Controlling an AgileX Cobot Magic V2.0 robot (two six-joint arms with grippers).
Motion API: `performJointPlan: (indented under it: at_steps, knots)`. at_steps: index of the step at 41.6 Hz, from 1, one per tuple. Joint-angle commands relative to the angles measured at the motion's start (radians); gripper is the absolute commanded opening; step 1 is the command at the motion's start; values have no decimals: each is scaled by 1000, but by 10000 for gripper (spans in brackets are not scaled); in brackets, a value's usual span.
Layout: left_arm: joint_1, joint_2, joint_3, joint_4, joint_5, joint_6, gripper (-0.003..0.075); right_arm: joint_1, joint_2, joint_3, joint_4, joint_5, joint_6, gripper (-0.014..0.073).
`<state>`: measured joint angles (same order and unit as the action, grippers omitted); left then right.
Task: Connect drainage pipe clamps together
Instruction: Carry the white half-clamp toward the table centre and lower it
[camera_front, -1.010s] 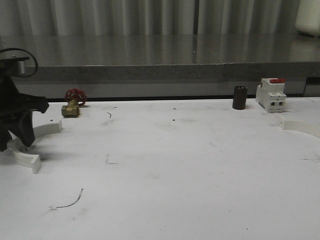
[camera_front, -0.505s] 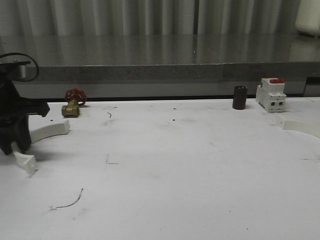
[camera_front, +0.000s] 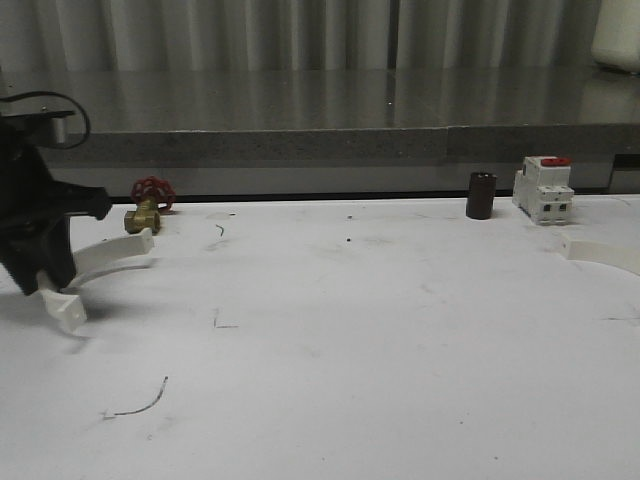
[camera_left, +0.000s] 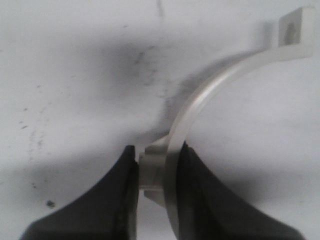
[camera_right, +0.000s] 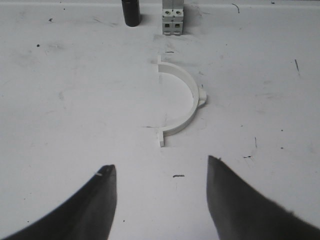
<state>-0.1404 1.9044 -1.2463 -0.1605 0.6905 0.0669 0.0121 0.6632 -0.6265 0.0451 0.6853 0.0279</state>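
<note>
Jaws of the left gripper (camera_left: 156, 172) pinch one clamp half (camera_left: 200, 105) mid-arc; right gripper (camera_right: 161, 200) gapes empty, second half (camera_right: 181, 100) lying straight ahead, well apart across the table (camera_front: 350, 340).

Gripper (camera_right: 161, 200): fingers spread wide, above the table (camera_right: 60, 110).
Clamp (camera_right: 182, 100): lies flat ahead of the gripper, untouched.
Beyond the clamp: circuit breaker (camera_right: 173, 17), dark cylinder (camera_right: 132, 12).

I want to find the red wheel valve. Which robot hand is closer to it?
Left. The left gripper, holding a clamp, sits just beside the valve. The right gripper hovers by the other clamp, across the table.
</note>
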Motion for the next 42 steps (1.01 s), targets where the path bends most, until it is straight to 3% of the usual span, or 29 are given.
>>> performJointPlan:
  at_steps: [1, 6, 10, 15, 23, 28, 42]
  knots:
    - [-84, -76, -86, 65, 34, -116, -20, -5, 7, -36, -7, -62, -5, 434]
    - [-221, -77, -169, 294, 118, -323, -20, -5, 7, -36, -7, -62, -5, 434]
    - [-327, -77, -228, 388, 141, -448, -20, -5, 7, -36, -7, -62, -5, 434]
    - [-413, -59, -309, 398, 140, -534, -20, -5, 7, -36, -7, -62, -5, 434]
    - [-491, 66, -505, 389, 285, -604, -20, -5, 7, -36, -7, -62, -5, 434]
    - [-544, 137, -599, 398, 300, -690, -20, -5, 7, -36, -7, -62, -5, 434]
    - [-583, 273, -678, 408, 328, -879, -20, -5, 7, -36, -7, -62, -5, 434]
